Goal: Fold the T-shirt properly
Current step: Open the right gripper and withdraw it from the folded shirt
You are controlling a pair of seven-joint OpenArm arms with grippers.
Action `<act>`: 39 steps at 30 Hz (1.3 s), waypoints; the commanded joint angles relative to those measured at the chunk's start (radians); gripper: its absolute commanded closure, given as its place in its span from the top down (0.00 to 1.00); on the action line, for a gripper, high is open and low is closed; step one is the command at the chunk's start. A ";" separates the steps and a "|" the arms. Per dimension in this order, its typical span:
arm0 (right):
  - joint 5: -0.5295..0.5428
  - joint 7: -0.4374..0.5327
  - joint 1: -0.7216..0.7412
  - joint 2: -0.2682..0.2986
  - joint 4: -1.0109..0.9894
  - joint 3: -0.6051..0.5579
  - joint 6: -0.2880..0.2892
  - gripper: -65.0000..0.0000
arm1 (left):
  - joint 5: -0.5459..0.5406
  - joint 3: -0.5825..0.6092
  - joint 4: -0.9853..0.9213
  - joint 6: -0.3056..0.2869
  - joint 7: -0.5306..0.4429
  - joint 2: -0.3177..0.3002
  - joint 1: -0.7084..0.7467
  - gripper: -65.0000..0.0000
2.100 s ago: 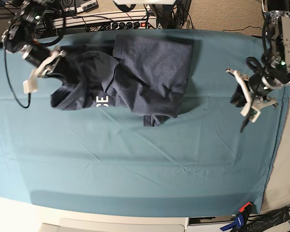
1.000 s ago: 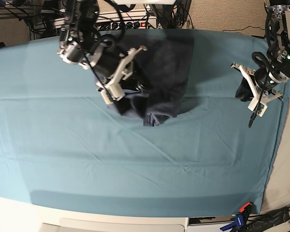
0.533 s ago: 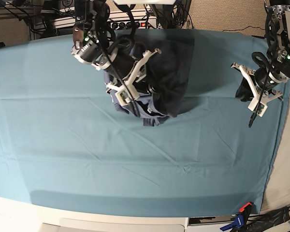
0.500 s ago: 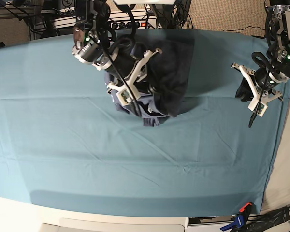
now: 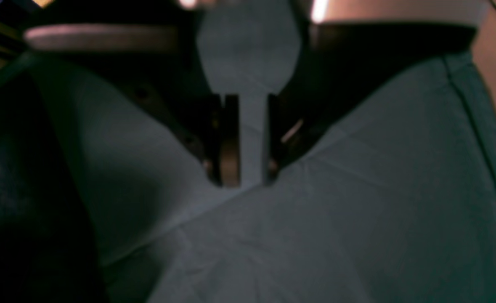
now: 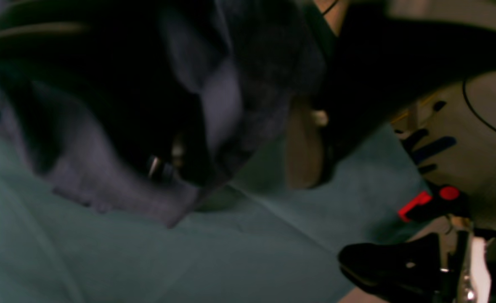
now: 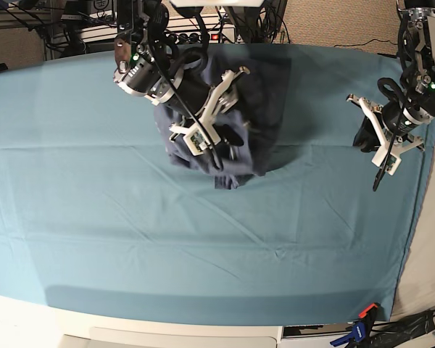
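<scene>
- Surface [image 7: 94, 239]: wide, draped in a teal cloth, matte with long soft creases; cables and electronics line the far edge
- T-shirt [image 7: 257, 87]: heathered navy cotton, lying at the far centre of the surface; gathered into a compact, roughly rectangular bundle with one side laid over, lumpy along its near edge
- Right gripper [image 7: 216, 112]: white-framed, poised over the left part of the bundle; jaws stand apart, with cloth draped against one of them in the wrist view; no firm pinch visible
- Left gripper [image 7: 383, 141]: hangs over bare cloth near the right edge, well apart from the shirt; jaws narrowly parted, nothing between them
- Progress, judged: partly folded; bundle uneven, layers not flat or squared; smoothing and a final fold likely remain
</scene>
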 commanded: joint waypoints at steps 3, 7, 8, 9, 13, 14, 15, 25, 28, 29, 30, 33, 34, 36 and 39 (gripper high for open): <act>0.108 0.027 0.009 -0.008 0.018 -0.019 0.028 0.52 | -0.015 -0.009 0.018 0.000 -0.018 -0.014 -0.008 0.18; 0.193 0.021 0.009 -0.008 0.038 -0.044 0.093 0.52 | -0.015 -0.009 0.018 0.000 -0.018 -0.014 -0.008 0.18; 0.192 0.015 0.009 -0.008 0.052 -0.045 0.093 0.52 | -0.015 -0.009 0.018 0.000 -0.018 -0.014 -0.008 0.18; 0.192 0.004 0.009 -0.008 0.069 -0.043 0.093 0.52 | -0.015 -0.009 0.018 0.000 -0.018 -0.014 -0.008 0.18; 0.110 -0.032 0.008 -0.008 0.149 -0.019 0.092 0.52 | -0.035 -0.009 0.018 0.000 -0.017 -0.014 -0.008 0.18; 0.078 -0.039 0.008 -0.007 0.166 -0.010 0.085 0.51 | -0.042 -0.009 0.018 0.000 -0.016 -0.014 -0.008 0.18; 0.045 -0.045 0.006 -0.007 0.182 0.000 0.072 0.51 | -0.048 -0.009 0.018 0.000 -0.015 -0.014 -0.008 0.18; -0.158 -0.081 -0.029 0.035 0.274 0.207 -0.090 0.41 | -0.229 -0.008 0.027 -0.080 0.023 -0.001 0.024 0.18; -0.148 -0.087 -0.070 0.064 0.274 0.318 -0.107 0.41 | -0.244 -0.008 0.031 -0.080 0.026 0.014 0.037 0.18; -0.145 -0.095 -0.081 0.073 0.274 0.353 -0.108 0.41 | -0.265 -0.008 0.031 -0.080 0.029 0.018 0.039 0.17; -0.145 -0.106 -0.094 0.082 0.274 0.384 -0.111 0.41 | -0.290 -0.008 0.035 -0.080 0.038 0.025 0.040 0.14; -0.145 -0.104 -0.123 0.105 0.274 0.471 -0.126 0.41 | -0.386 -0.008 0.074 -0.143 0.053 0.051 0.039 0.00; -0.145 -0.103 -0.126 0.110 0.274 0.497 -0.128 0.41 | -0.411 -0.007 0.099 -0.159 0.053 0.061 0.039 0.00; -0.145 -0.098 -0.127 0.114 0.274 0.546 -0.143 0.41 | -0.416 -0.006 0.166 -0.156 0.052 0.083 0.039 0.00; -0.150 -0.099 -0.128 0.114 0.274 0.617 -0.182 0.41 | -0.418 -0.003 0.277 -0.131 0.033 0.115 0.068 0.00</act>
